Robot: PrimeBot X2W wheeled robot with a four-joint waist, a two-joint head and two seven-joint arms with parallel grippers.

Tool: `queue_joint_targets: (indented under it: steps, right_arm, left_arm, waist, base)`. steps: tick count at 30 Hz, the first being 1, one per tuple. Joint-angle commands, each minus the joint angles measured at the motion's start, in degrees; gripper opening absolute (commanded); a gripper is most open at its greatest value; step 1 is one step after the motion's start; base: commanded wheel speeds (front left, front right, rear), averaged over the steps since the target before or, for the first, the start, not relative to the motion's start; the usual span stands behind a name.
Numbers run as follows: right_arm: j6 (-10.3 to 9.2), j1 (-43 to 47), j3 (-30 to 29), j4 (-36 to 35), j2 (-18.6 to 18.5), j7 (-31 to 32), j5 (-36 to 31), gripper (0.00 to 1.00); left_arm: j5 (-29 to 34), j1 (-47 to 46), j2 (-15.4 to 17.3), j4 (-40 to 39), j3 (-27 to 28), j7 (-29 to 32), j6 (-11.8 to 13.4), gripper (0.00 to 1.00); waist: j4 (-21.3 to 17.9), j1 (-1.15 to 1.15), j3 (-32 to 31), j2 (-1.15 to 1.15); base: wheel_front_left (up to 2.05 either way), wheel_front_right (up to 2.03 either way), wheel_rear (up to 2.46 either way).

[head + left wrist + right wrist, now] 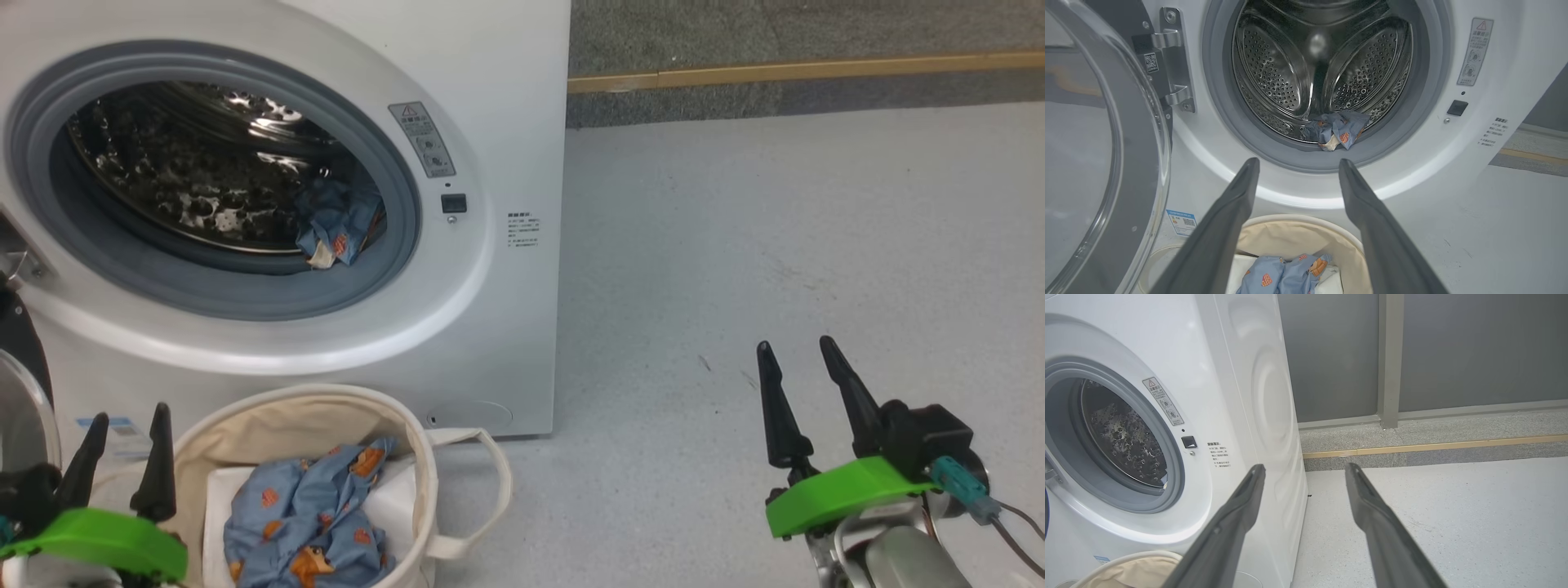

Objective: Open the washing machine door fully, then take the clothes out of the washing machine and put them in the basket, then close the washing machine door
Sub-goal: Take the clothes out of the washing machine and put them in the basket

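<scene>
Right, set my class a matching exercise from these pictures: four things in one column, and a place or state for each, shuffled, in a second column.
Things
1. washing machine door
2. basket
3. drum
4. right claw

Places and states
A. open, holding nothing, above the floor
B. has a crumpled blue garment at its front lip
C. swung open on its hinge
D. stands below the machine opening, with a second blue garment on white cloth inside

Pairs: 1-C, 2-D, 3-B, 4-A
</scene>
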Motion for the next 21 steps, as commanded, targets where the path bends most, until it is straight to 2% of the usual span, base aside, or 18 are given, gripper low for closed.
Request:
queue_joint_targets:
  steps: [1, 11, 21]
  right_arm:
    - [0.05, -0.29, 1.3, -1.36, 0.18, -0.7, 0.53, 1.0]
    - [0.05, 0.63, 1.6, -0.84, 1.11, -0.7, 0.92, 1.0]
    - [0.05, 0.37, 1.51, -0.57, 1.34, -0.7, 0.87, 1.0]
  left_arm:
    - [-0.39, 0.22, 3.21, -4.76, 2.33, 0.74, -0.25, 1.0]
    - [-1.1, 6.02, 3.36, -11.19, 3.06, 2.19, 1.82, 1.0]
    - [-2.05, 6.45, 2.77, -11.99, 2.26, 2.4, 1.78, 1.0]
  waist:
    - [0.02, 0.0, -0.72, 0.0]
    - [0.51, 0.0, -1.75, 0.0]
    - [1.0, 0.0, -1.94, 0.0]
  base:
    - [0.0, 0.0, 0.0]
    - [0.0, 0.0, 0.0]
    - [0.0, 0.0, 0.0]
